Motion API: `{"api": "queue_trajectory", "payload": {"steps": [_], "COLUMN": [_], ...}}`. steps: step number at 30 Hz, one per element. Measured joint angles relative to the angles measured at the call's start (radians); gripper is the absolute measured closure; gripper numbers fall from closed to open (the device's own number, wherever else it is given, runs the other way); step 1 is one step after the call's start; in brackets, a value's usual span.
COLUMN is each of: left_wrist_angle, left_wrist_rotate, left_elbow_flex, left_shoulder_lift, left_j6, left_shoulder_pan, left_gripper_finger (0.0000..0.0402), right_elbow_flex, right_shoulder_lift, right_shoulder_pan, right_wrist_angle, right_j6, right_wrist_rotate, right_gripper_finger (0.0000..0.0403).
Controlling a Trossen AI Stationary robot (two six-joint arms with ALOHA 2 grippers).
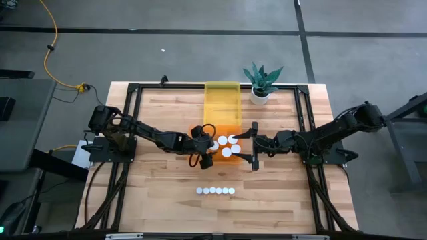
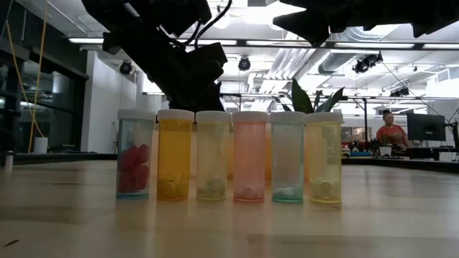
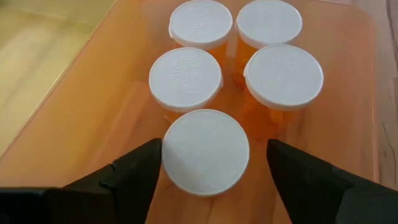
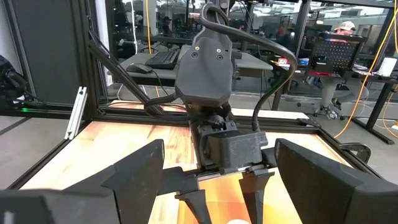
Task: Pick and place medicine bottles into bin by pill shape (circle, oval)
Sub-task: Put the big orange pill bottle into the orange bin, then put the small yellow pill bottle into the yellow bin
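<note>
Five medicine bottles with white caps stand in the orange bin, which lies mid-table. My left gripper reaches slanting down into the bin, open, one finger on each side of the nearest bottle's cap. That bottle stands on the bin's floor. Just right of the bin, my right gripper hangs level and open, with nothing between its fingers. Near the front edge, a row of several coloured bottles stands on the table. The yellow bin lies behind the orange one. My left gripper has one finger right at the edge of the nearest cap; whether it touches, I cannot tell. The other finger stands clear of the cap with a gap showing. The bottle stands upright on the bin's floor.
A potted plant stands at the far edge, right of the yellow bin. A black frame runs around the tabletop. Bare wood lies left and right of the bottle row. A person sits in the room behind.
</note>
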Motion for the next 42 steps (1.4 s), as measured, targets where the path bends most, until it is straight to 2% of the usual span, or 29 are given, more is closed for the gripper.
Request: {"api": "queue_trajectory", "payload": {"steps": [5, 9, 14, 17, 20, 22, 25, 28, 30, 34, 39, 42], "left_wrist_angle": [-0.023, -0.102, -0.132, -0.057, 0.068, 0.168, 0.321, 0.467, 0.527, 0.593, 0.602, 0.6], "left_wrist_rotate": [0.0, -0.044, -0.227, -0.352, -0.394, -0.368, -0.254, -0.138, -0.103, -0.064, 0.031, 0.049], "left_elbow_flex": [0.0, 0.007, -0.023, -0.088, -0.179, -0.247, -0.354, -0.458, -0.518, -0.584, -0.592, -0.592], "left_shoulder_lift": [-0.021, -0.107, -0.281, -0.399, -0.523, -0.606, -0.716, -0.8, -0.839, -0.874, -0.864, -0.851], "left_j6": [0.0, -0.005, -0.004, 0.053, 0.135, 0.189, 0.262, 0.302, 0.315, 0.303, 0.252, 0.237], "left_shoulder_pan": [0.002, -0.002, -0.077, -0.161, -0.245, -0.287, -0.318, -0.318, -0.302, -0.246, -0.173, -0.146], "left_gripper_finger": [0.0107, 0.0107, 0.011, 0.011, 0.011, 0.011, 0.011, 0.011, 0.011, 0.011, 0.011, 0.011], "right_elbow_flex": [0.0, 0.0, 0.0, 0.0, 0.0, 0.0, 0.0, 0.0, 0.0, 0.0, 0.0, 0.0], "right_shoulder_lift": [0.0, 0.0, 0.0, 0.0, 0.0, 0.0, 0.0, 0.0, 0.0, 0.0, 0.0, 0.0], "right_shoulder_pan": [0.0, 0.0, 0.0, 0.0, 0.0, 0.0, 0.0, 0.0, 0.0, 0.0, 0.0, 0.0], "right_wrist_angle": [0.0, -0.005, -0.017, -0.021, -0.023, -0.023, -0.021, -0.014, -0.01, -0.009, -0.007, -0.007], "right_j6": [0.0, 0.0, 0.0, 0.004, 0.018, 0.019, 0.019, 0.019, 0.018, 0.019, 0.018, 0.018], "right_wrist_rotate": [0.0, 0.0, 0.0, 0.0, 0.0, 0.0, 0.0, 0.0, 0.0, 0.0, 0.0, 0.0], "right_gripper_finger": [0.0105, 0.0105, 0.0105, 0.0105, 0.0105, 0.0105, 0.0105, 0.0105, 0.0105, 0.0105, 0.0105, 0.0105]}}
